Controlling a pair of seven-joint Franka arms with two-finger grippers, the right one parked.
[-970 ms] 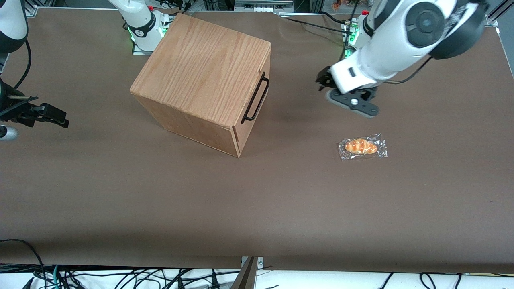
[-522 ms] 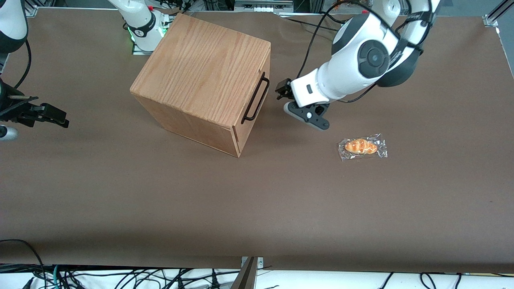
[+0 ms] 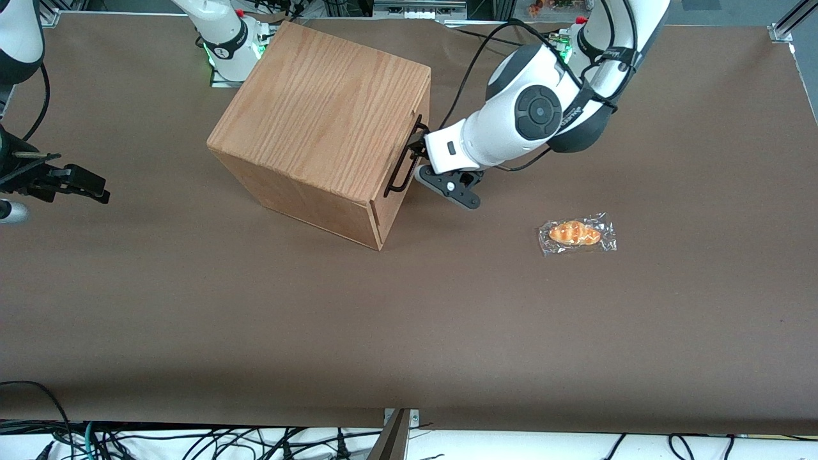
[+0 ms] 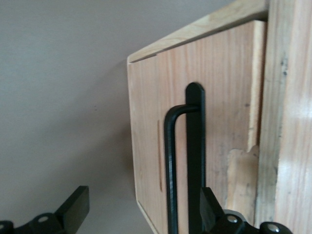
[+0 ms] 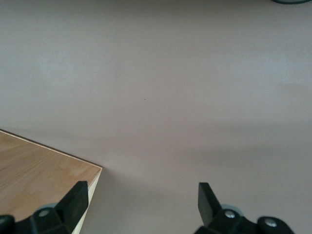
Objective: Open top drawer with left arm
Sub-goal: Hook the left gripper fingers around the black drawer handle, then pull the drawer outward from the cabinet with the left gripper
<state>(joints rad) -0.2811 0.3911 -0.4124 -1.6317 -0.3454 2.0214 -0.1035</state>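
Note:
The oak cube cabinet [image 3: 326, 115] stands on the brown table, its front turned toward the working arm's end. The top drawer [image 4: 146, 122] looks pushed in, flush with the cabinet. Its thin black bar handle [image 3: 404, 160] [image 4: 170, 165] runs along the drawer front. The left arm [image 3: 511, 124] reaches in front of the cabinet, and its black gripper [image 3: 416, 152] [image 4: 144, 207] is open at the handle. In the left wrist view the bar lies between the two fingers [image 4: 75, 207], close to one of them and apart from the other.
A wrapped bread roll [image 3: 576, 233] lies on the table [image 3: 409, 319] toward the working arm's end, nearer to the front camera than the gripper. Cables hang along the table's near edge [image 3: 255, 441]. The arm bases [image 3: 227, 45] stand at the table's back edge.
The left arm has swung down and across toward the cabinet. Its gripper went from well clear of the drawer front to sitting at the handle, still open.

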